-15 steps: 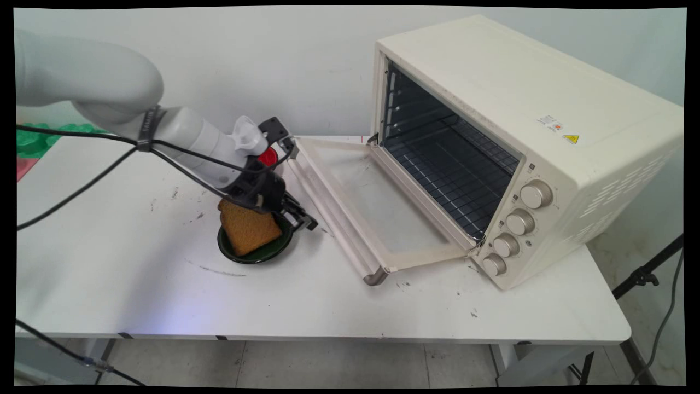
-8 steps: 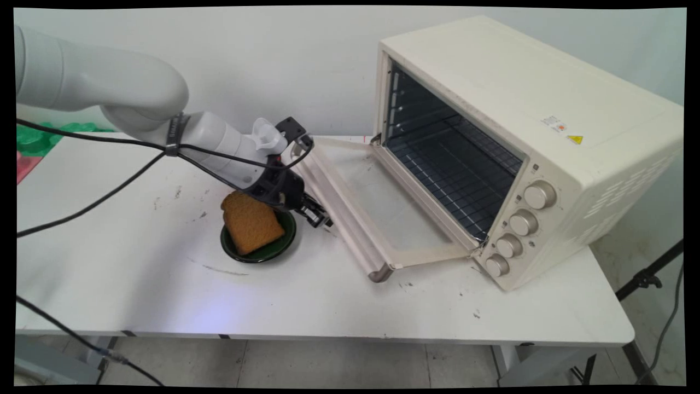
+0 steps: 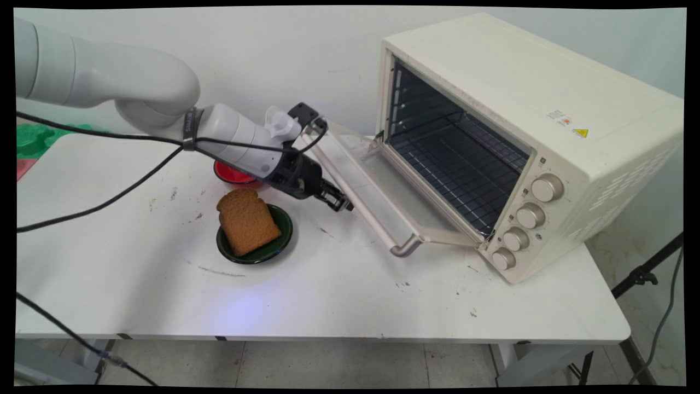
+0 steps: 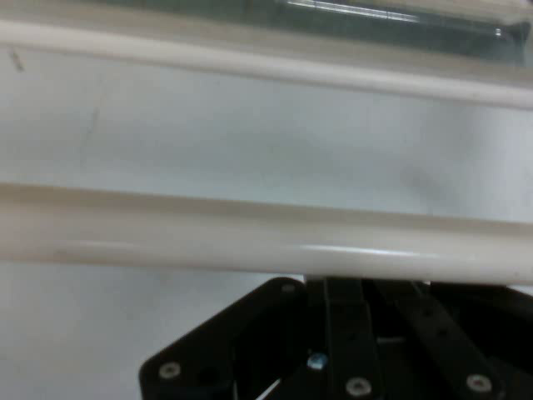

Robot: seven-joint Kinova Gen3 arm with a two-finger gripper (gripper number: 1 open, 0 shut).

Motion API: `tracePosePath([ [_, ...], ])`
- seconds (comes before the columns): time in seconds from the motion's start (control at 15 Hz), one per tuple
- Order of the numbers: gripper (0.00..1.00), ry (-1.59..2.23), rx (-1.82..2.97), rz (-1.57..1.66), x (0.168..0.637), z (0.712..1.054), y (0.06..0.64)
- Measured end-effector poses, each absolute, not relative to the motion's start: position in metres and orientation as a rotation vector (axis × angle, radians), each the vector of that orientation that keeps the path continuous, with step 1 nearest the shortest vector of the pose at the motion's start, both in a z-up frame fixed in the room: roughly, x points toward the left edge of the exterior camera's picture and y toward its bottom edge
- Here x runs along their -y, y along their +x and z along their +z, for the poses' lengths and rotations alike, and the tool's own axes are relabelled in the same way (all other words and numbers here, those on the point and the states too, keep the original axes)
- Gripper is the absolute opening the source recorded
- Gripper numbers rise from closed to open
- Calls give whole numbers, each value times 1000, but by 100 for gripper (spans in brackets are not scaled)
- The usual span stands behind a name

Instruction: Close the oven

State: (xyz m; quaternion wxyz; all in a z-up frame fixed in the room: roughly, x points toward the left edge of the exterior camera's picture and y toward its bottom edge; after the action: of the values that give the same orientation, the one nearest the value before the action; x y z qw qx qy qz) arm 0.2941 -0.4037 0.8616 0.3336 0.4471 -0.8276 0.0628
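Claw (image 3: 342,203) tips hidden under oven door handle (image 3: 355,202)

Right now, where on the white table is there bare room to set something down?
Bare: the white table along its near edge, left of the dark green plate carrying the brown bread slice, and in front of the cream toaster oven. Crowded: between plate, red bowl, black gripper and the oven's glass door.

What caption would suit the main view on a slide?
Black two-finger gripper under the handle bar of a cream toaster oven's half-raised door, beside brown bread on a dark green plate.
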Motion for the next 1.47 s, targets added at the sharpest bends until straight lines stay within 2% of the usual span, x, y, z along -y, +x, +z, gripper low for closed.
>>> tracePosePath([
  [1.47, 0, 1115, 1992, 293, 449, 935, 293],
])
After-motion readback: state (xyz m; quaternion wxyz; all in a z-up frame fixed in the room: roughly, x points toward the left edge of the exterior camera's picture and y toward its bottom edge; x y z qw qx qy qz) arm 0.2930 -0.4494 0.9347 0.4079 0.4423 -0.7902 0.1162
